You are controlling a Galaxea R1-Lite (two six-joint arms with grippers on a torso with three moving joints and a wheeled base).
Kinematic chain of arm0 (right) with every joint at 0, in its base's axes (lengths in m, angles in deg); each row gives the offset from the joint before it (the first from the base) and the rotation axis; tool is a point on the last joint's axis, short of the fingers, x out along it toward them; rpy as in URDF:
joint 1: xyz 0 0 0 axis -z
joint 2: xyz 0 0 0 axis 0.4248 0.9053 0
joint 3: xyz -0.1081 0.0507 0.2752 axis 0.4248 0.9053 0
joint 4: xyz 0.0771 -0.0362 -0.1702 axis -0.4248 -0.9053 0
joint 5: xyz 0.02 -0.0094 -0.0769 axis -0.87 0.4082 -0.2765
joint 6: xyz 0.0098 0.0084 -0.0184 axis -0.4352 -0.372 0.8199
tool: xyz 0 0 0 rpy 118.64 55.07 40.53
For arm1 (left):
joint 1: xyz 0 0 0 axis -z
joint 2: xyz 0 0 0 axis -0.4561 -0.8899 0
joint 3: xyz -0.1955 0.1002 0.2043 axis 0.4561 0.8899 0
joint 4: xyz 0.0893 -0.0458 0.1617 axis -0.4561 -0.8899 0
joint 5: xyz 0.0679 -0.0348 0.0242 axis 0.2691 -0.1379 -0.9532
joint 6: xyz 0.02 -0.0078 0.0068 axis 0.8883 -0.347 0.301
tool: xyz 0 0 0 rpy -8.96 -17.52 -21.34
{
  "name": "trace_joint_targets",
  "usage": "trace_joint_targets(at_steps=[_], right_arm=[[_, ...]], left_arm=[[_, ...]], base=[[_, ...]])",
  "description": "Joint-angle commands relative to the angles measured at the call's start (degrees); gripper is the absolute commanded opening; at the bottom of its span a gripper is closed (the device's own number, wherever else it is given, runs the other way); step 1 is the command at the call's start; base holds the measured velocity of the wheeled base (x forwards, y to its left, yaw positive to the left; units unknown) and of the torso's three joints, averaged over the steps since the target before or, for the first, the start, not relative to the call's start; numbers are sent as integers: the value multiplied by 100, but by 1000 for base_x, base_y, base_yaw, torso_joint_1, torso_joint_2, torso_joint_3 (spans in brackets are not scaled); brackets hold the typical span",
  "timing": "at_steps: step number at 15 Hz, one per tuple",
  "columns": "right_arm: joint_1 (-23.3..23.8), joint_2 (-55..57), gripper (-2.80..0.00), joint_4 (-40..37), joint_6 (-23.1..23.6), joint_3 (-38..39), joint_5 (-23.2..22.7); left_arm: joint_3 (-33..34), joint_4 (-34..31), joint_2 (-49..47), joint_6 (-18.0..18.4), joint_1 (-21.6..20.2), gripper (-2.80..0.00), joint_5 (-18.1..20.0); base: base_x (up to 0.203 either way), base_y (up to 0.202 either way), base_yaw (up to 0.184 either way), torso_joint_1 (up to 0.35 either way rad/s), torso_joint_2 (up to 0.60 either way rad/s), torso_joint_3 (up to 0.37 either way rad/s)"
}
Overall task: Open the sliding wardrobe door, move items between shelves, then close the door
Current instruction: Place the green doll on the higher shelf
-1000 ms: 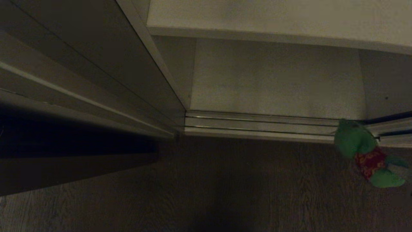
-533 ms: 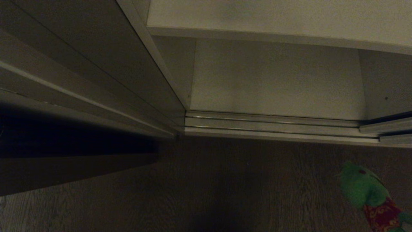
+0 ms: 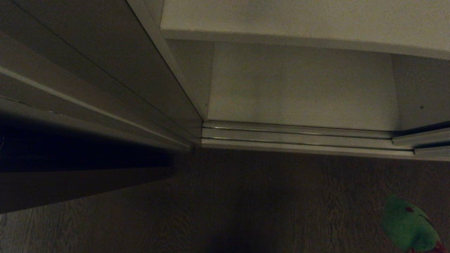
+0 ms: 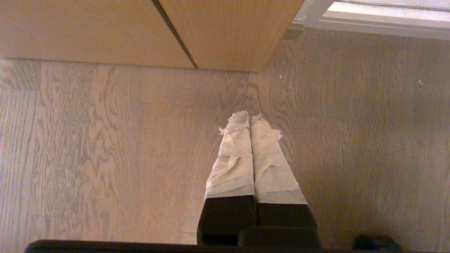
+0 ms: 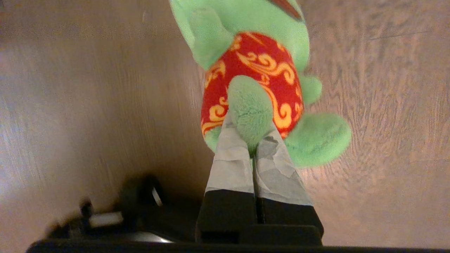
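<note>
Right claw [image 5: 254,140]: taped fingers pressed together on a green limb of the frog toy [image 5: 256,73], pinching it; the toy hangs off the fingertips above the wood floor [image 5: 88,105].

Frog toy, right wrist view: bright green plush, rounded stubby limbs, a red belly patch with orange-yellow swirl pattern. One fuzzy limb lies over the patch and runs down into the pinch. A sliver of dark red shows on the head at the frame edge.

Head view: only the frog's green head [image 3: 407,225] shows, with one small dark red spot, low in the right corner and well out from the door track [image 3: 299,135], over the floor. Neither arm shows here.

Wardrobe: the sliding doors stand pushed to the right of the track's open stretch, their pale ends showing in the tracks. Behind the track lies the bottom shelf [image 3: 302,91], a plain pale board; above it is the front edge of a second shelf [image 3: 299,17].

Left claw [image 4: 250,121]: taped fingers pressed together, holding nothing, pointing at the floor near the corner of a light wood panel [image 4: 140,31].
</note>
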State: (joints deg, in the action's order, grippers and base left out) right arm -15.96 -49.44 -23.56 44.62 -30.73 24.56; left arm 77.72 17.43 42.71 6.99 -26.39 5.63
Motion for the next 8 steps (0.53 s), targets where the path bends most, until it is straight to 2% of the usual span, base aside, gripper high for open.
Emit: trace_joint_targets(at_steps=[1, 4, 8], right_arm=[[-4, -129, -280, 21, -194, -132, 166], [-4, -135, -280, 63, -218, 58, 205], [-4, -129, -280, 47, -276, -69, 173]], left_arm=[[0, 4, 3, -4, 5, -280, -1], [0, 4, 3, -4, 2, -280, -1], [0, 4, 0, -4, -4, -280, -1]], base=[[0, 0, 0, 0, 0, 0], [0, 0, 0, 0, 0, 0], [0, 0, 0, 0, 0, 0]])
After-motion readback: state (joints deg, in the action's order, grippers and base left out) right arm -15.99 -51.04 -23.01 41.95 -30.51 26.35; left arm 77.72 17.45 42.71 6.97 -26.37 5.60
